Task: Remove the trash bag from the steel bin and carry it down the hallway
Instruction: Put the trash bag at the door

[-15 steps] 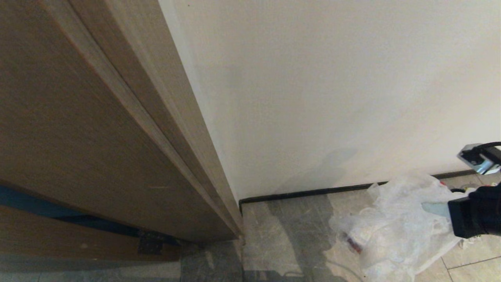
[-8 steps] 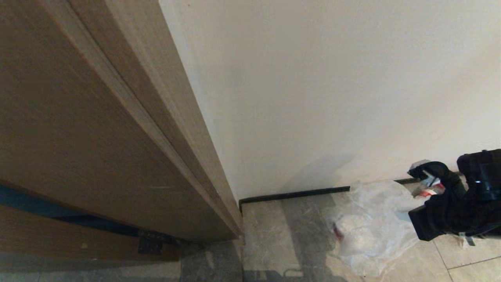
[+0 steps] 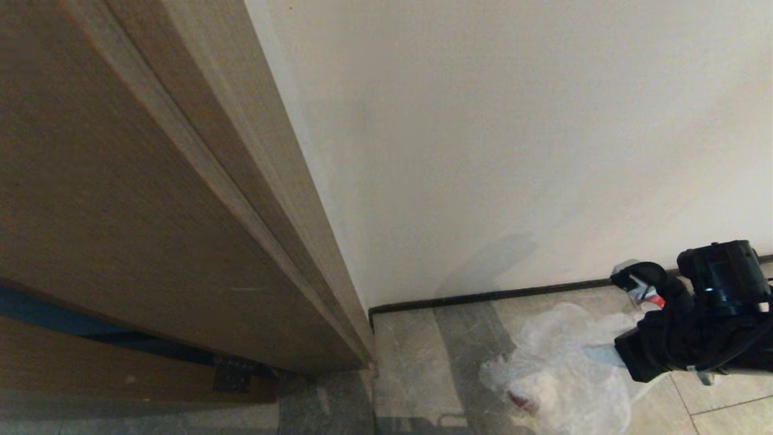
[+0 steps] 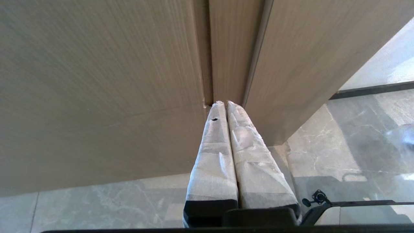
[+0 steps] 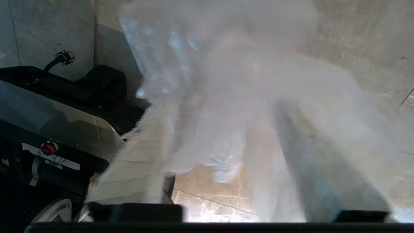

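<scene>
Right gripper (image 3: 604, 353): low at the near right of the scene, black wrist reaching leftward over the tiled floor (image 3: 423, 362), pale wrapped fingers (image 5: 136, 161) spread well apart, clear film draped over and between them; whether any of it is pinched cannot be told. Trash bag (image 3: 561, 368): thin, crinkled, translucent plastic, slumped on the floor just left of the right gripper and near the wall, a small red scrap and a pale lump showing through at its low near end. The right wrist view adds what the head view lacks: the bag (image 5: 226, 97) billowing close across the camera, blurred, with the robot's dark base (image 5: 48, 113) and a red button on it beside the fingers. Left gripper (image 4: 225, 105): seen in its own wrist view only, two pale wrapped fingers (image 4: 213, 155) pressed together along their length, empty, tips pointed at the seam of the wooden door frame (image 4: 233, 48). Farther back: brown door frame (image 3: 151, 181) filling the left, black skirting (image 3: 483, 297) along the foot of the white wall (image 3: 513, 121) on the right.
</scene>
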